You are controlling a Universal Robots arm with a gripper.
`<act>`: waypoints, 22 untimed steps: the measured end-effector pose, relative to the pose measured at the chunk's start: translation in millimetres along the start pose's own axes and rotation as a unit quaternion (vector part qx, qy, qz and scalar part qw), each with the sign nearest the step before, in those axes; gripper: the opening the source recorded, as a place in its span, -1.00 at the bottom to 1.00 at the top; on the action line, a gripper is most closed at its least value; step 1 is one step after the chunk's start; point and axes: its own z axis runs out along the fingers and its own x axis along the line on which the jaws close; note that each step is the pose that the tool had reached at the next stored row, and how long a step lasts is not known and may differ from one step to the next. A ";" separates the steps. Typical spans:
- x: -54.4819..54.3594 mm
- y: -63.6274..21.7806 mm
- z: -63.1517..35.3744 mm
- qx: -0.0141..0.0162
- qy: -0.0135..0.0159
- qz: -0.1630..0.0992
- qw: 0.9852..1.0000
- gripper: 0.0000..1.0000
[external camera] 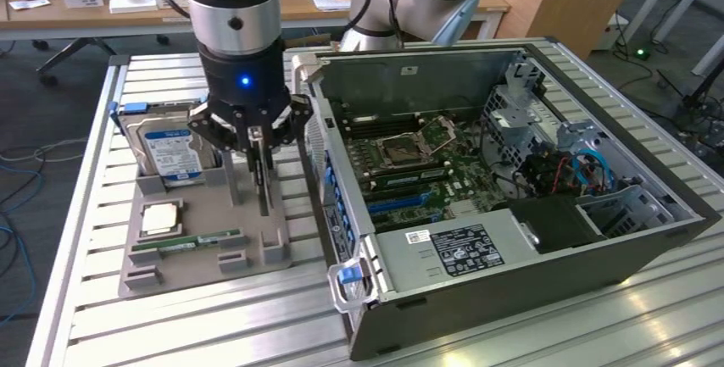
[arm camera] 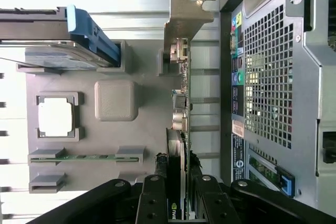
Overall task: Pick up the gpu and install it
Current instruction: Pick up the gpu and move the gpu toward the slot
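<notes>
The gpu (external camera: 263, 179) is a thin dark card standing on edge over the grey parts tray (external camera: 203, 258), close beside the open computer case (external camera: 633, 231). My gripper (external camera: 258, 142) comes down on it from above, its black fingers (arm camera: 155, 195) pressed against both faces of the card. The wrist view looks along the gpu (arm camera: 179, 129) edge-on, from the gripper (arm camera: 178, 184) to the silvery bracket (arm camera: 185, 19) at the card's far end. I cannot tell whether the card's lower edge still rests in the tray (arm camera: 147, 61).
On the tray are a hard drive (external camera: 169, 151) with a blue-white label, a square processor (external camera: 162, 217) and a green memory stick (external camera: 186, 241). The case lies open with its motherboard (external camera: 419, 164) exposed. Its rear panel (arm camera: 273, 77) runs right next to the card.
</notes>
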 end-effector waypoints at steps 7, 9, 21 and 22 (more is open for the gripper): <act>-0.2 0.3 -11.8 0.001 0.000 0.000 1.000 -0.47; -0.3 0.4 -13.9 0.001 0.000 0.000 1.000 -0.47; -0.8 1.0 -35.5 0.001 0.000 0.000 1.000 -0.47; -0.8 1.1 -38.1 0.001 0.000 0.000 1.000 -0.47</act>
